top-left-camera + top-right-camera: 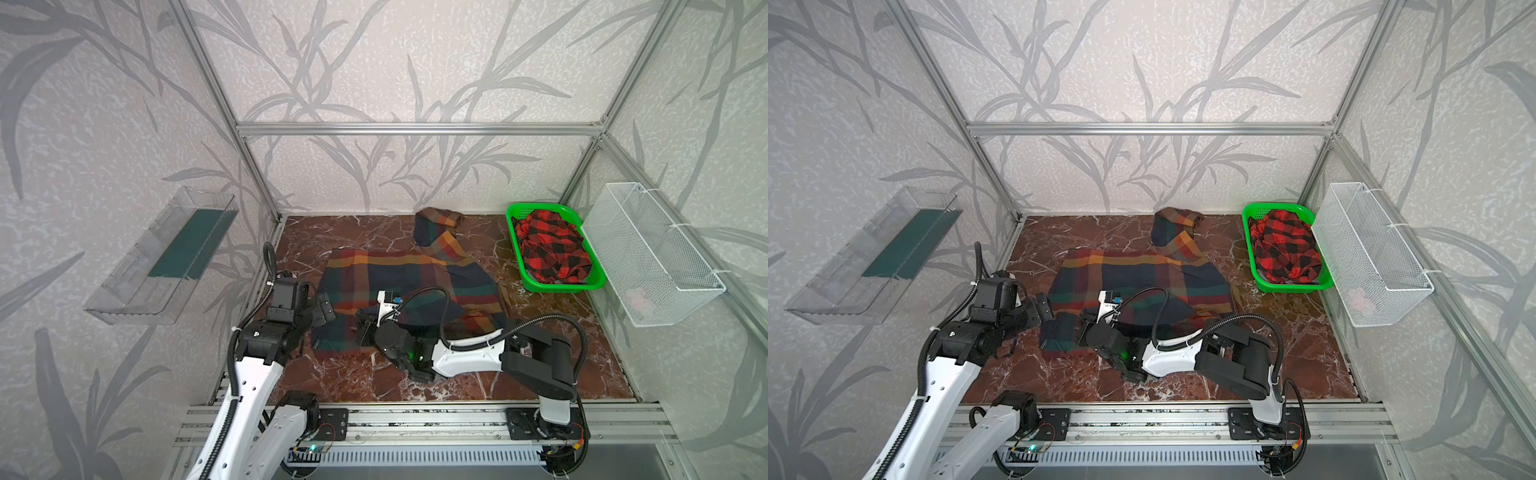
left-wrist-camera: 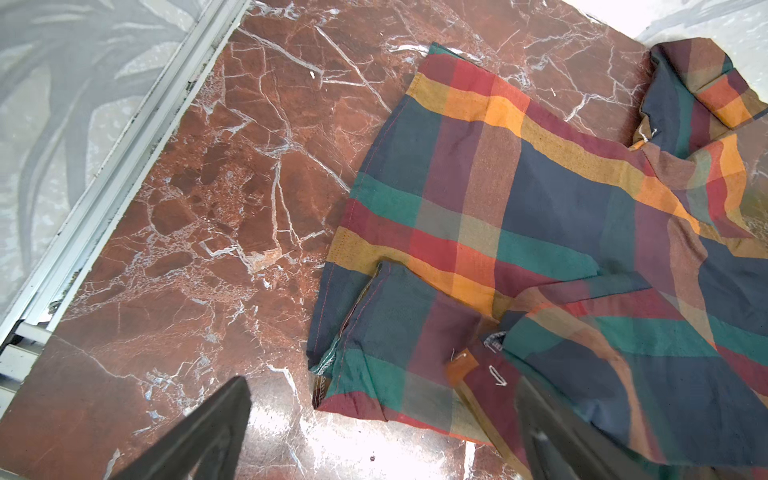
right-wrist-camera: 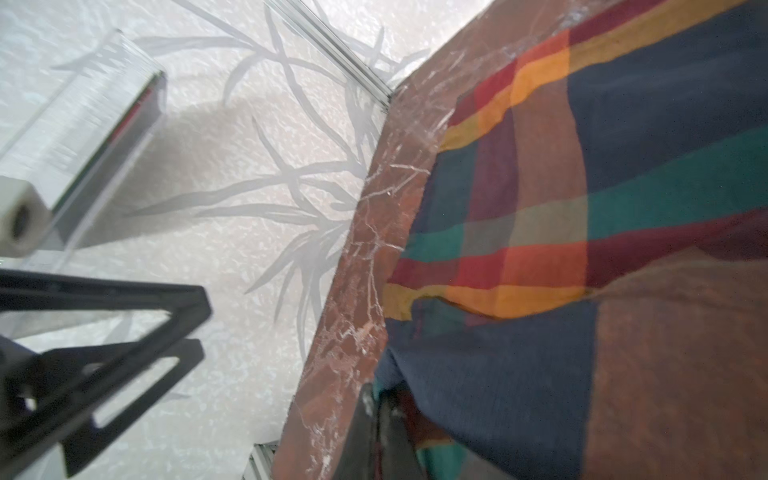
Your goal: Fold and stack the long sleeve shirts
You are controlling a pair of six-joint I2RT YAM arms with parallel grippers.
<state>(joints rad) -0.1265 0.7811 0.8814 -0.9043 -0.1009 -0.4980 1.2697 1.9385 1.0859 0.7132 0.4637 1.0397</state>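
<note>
Multicoloured plaid shirt [image 1: 415, 270] lies spread in the middle of the desk [image 1: 353, 382]. Right fingers [image 3: 365, 419] are closed, pinching its near edge; left fingers [image 2: 208, 432] hang wide open over its left edge. Red-and-black shirt [image 1: 552, 245] sits crumpled in a green basket [image 1: 552, 288].

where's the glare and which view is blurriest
Left wrist view: bright glare on the marble table, multicolour plaid shirt sharp. Right wrist view: softest, the shirt's near cloth and the right gripper out of focus. Both top views: even light, frame posts splay from the wide lens.
</note>
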